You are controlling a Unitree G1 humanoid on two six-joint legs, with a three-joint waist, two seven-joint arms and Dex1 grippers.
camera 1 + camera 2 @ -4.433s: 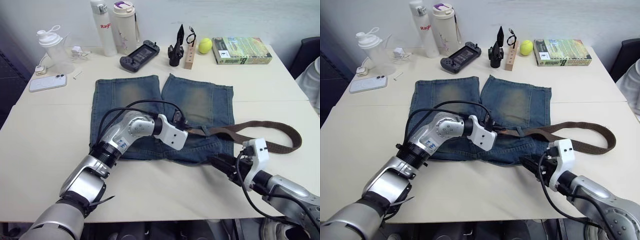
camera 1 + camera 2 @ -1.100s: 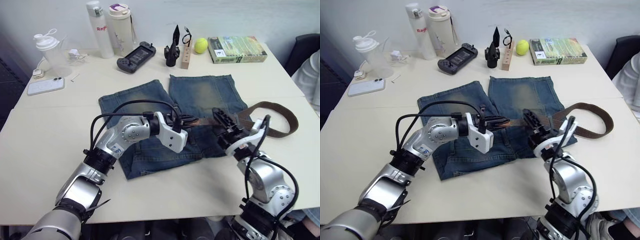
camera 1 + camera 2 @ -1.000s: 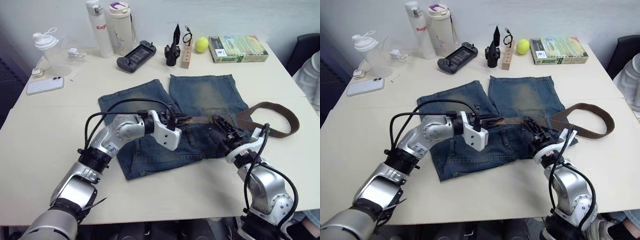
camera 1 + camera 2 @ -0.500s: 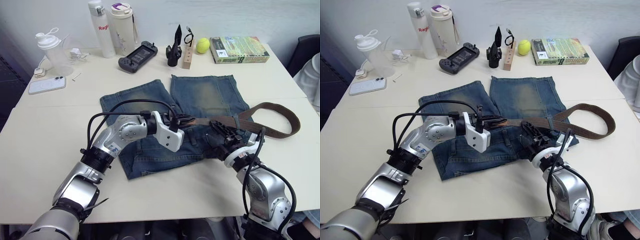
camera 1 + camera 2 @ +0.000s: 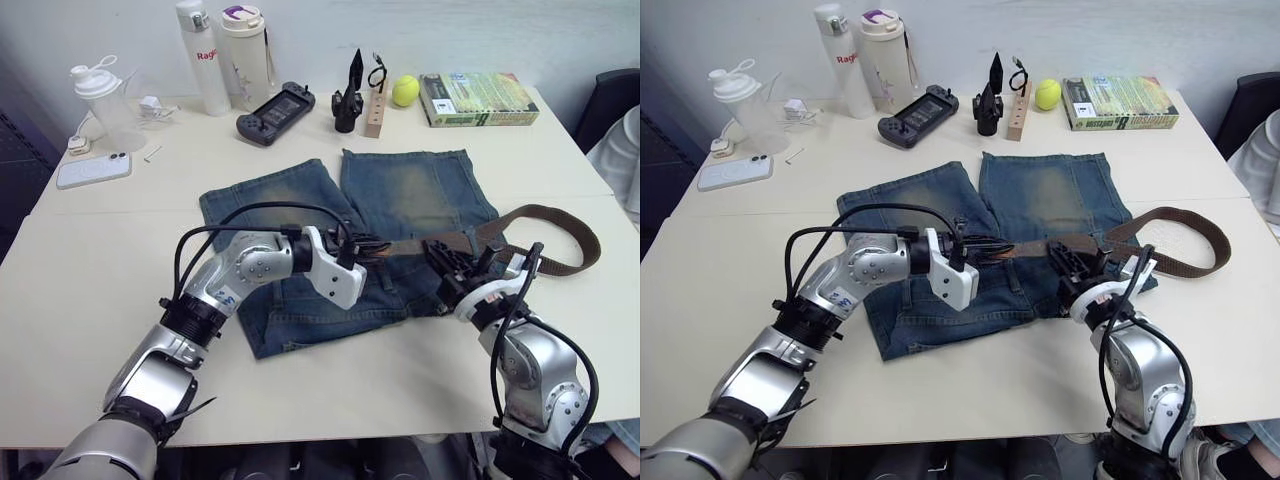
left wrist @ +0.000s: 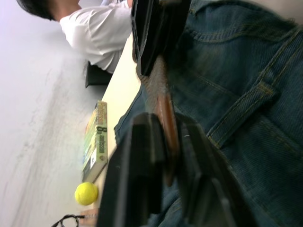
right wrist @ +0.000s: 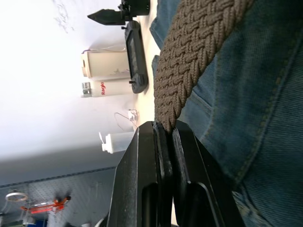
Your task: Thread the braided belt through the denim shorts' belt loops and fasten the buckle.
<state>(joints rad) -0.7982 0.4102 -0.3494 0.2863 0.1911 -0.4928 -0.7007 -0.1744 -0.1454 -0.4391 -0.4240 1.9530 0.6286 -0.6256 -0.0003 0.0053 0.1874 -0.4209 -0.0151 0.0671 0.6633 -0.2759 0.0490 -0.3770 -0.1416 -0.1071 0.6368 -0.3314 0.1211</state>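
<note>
Denim shorts (image 5: 400, 215) lie flat mid-table. Left gripper (image 5: 372, 246) releases the belt's (image 5: 545, 215) smooth tip (image 6: 165, 113) at the waistband; right gripper (image 5: 1072, 258) clamps its braid just beyond, and the remainder loops off onto the table (image 5: 90, 270).

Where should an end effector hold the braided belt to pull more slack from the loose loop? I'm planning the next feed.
Grip the flat woven stretch of the braided belt just beyond the denim shorts, coming from above and pinching across its width. There it lies flat and bare on the table.
</note>
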